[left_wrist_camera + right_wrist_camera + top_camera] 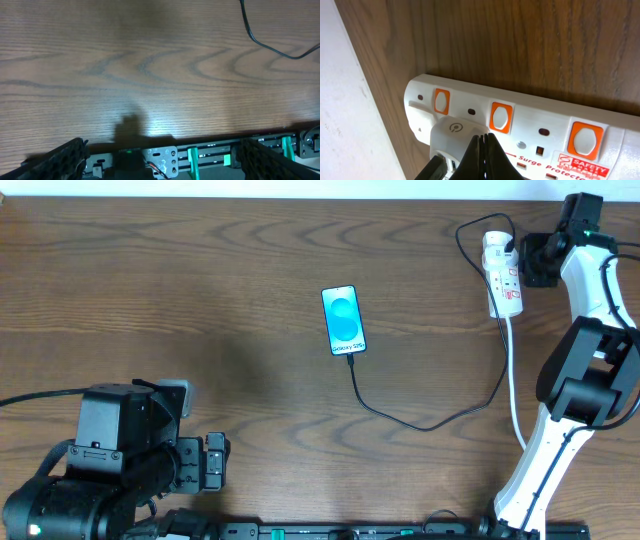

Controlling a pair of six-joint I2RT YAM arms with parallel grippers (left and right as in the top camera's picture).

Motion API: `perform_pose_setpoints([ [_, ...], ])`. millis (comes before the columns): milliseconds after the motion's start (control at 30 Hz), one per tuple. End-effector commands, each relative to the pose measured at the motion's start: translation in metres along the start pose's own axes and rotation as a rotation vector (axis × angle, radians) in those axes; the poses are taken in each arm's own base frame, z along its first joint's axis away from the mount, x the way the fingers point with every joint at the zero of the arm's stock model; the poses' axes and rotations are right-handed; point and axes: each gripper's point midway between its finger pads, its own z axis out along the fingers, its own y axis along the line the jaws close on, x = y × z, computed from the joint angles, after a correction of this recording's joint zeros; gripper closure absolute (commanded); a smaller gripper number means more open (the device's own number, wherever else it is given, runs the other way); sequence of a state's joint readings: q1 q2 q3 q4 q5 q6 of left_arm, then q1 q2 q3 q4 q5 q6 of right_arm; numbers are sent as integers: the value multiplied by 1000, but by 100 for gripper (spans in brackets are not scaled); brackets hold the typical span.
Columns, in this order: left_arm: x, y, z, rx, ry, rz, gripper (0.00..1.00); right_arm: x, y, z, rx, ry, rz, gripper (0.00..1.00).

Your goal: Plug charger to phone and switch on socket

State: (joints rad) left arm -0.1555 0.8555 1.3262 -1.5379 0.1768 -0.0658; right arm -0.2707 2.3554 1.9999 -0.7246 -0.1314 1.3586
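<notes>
The worktop (pixel 200 300) is dark brown wood with long, wavy grain. A plain white surface (pixel 300 188) borders its far edge. Soft light leaves a pale sheen on the near boards.

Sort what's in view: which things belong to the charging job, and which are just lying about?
Job: phone, charger cable, socket, right hand shut at the socket.
Lying about: nothing loose; only the socket's white cord and the open left hand.
</notes>
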Motion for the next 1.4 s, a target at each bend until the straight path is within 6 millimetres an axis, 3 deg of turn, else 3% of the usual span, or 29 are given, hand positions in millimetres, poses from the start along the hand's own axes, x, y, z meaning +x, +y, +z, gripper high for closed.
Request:
perform_pose_setpoints([
  [0, 0, 1, 0, -4, 0, 12, 2, -4, -4, 2, 21, -32, -11, 98],
  [333, 0, 1, 0, -4, 0, 12, 2, -9, -8, 3, 35, -65, -11, 98],
  [733, 0, 1, 0, -4, 0, 12, 2, 2, -24, 38, 65, 9, -2, 98],
  [1367, 0, 1, 0, -4, 0, 12, 2, 14, -14, 38, 19, 84, -4, 99],
])
